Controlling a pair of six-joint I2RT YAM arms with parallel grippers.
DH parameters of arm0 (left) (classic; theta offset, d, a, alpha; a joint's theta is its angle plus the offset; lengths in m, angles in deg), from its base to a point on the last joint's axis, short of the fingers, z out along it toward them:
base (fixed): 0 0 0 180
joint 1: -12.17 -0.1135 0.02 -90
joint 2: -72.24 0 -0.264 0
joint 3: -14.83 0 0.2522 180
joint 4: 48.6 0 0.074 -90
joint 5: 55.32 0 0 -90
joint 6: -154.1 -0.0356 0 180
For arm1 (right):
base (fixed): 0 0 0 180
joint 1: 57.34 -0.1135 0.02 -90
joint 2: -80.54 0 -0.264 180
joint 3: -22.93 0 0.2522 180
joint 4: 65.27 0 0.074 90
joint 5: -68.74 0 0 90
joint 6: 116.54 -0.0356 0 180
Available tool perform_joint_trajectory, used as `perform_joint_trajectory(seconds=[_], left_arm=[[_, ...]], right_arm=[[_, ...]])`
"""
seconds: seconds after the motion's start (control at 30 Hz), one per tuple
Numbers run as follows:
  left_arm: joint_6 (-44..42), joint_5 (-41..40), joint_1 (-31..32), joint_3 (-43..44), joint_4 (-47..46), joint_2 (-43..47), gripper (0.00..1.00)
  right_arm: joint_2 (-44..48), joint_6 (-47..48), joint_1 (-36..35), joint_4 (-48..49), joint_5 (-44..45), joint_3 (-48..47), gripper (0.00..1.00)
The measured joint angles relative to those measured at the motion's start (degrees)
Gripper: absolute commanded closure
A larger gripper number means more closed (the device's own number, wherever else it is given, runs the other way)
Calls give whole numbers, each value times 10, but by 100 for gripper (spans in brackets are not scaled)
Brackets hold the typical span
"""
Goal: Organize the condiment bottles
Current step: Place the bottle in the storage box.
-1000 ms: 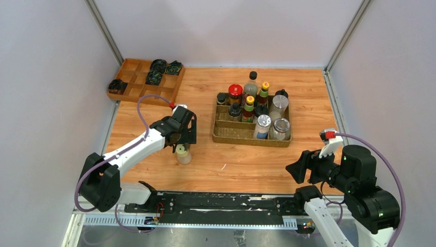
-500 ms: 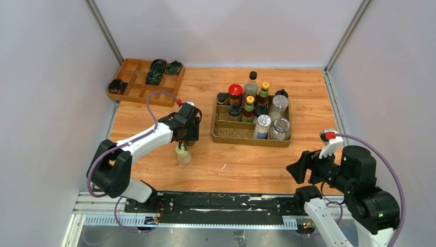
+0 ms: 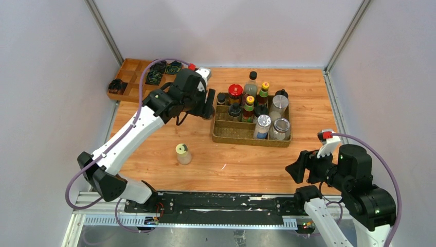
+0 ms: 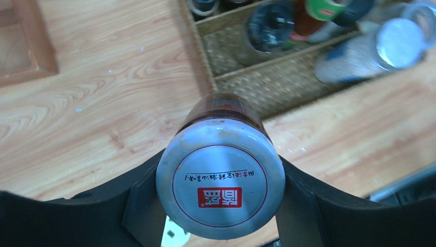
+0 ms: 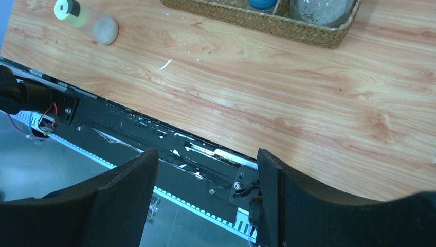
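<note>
My left gripper [image 3: 208, 106] is shut on a dark jar with a silver lid and red logo [image 4: 221, 180]. It holds the jar above the table, just left of the woven tray [image 3: 247, 139]. In the top view the gripper hides the jar. Several bottles, jars and shakers [image 3: 252, 105] stand in the tray, mostly in its back and right parts. A small clear bottle with a yellow cap [image 3: 182, 153] stands alone on the table; it also shows in the right wrist view [image 5: 85, 18]. My right gripper [image 3: 297, 172] is open and empty over the table's front edge [image 5: 205, 195].
A wooden compartment box [image 3: 134, 82] with dark coils sits at the back left. The tray's left compartments [image 4: 288, 85] hold little. Walls close the table on three sides. A black rail [image 5: 169, 149] runs along the front edge.
My left gripper has risen from beside the yellow-capped bottle and swung back and right to the tray's left edge, carrying the jar. The right arm has not moved.
</note>
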Motion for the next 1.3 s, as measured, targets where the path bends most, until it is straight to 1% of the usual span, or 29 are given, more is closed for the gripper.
perform_joint_trajectory(seconds=[0.13, 0.27, 0.47, 0.6, 0.73, 0.8, 0.93, 1.03, 1.17, 1.3], left_arm=[[-37, 37, 29, 96, 69, -16, 53], [-62, 51, 54, 144, 111, -63, 53], [-78, 50, 105, 207, 141, -196, 55], [-85, 47, 132, 246, 126, -270, 56], [-84, 48, 147, 244, 73, -304, 57], [-81, 49, 149, 229, 36, -308, 57], [-73, 49, 150, 171, -50, -308, 57], [-71, 47, 149, 111, -114, -308, 57], [-73, 36, 149, 70, -161, -313, 56], [-73, 37, 149, 69, -193, -335, 56]], right_arm=[[0, 0, 0, 3, 0, 6, 25], [0, 0, 0, 3, 1, 8, 25], [3, 0, 0, 3, 5, 9, 25], [6, 0, 0, 3, 6, 10, 25], [6, 0, 0, 3, 8, 10, 25], [6, 0, 0, 2, 10, 10, 25], [6, 0, 0, 2, 11, 10, 25], [6, 0, 0, 2, 12, 10, 25], [6, 0, 0, 2, 12, 10, 25], [6, 0, 0, 2, 13, 10, 25]])
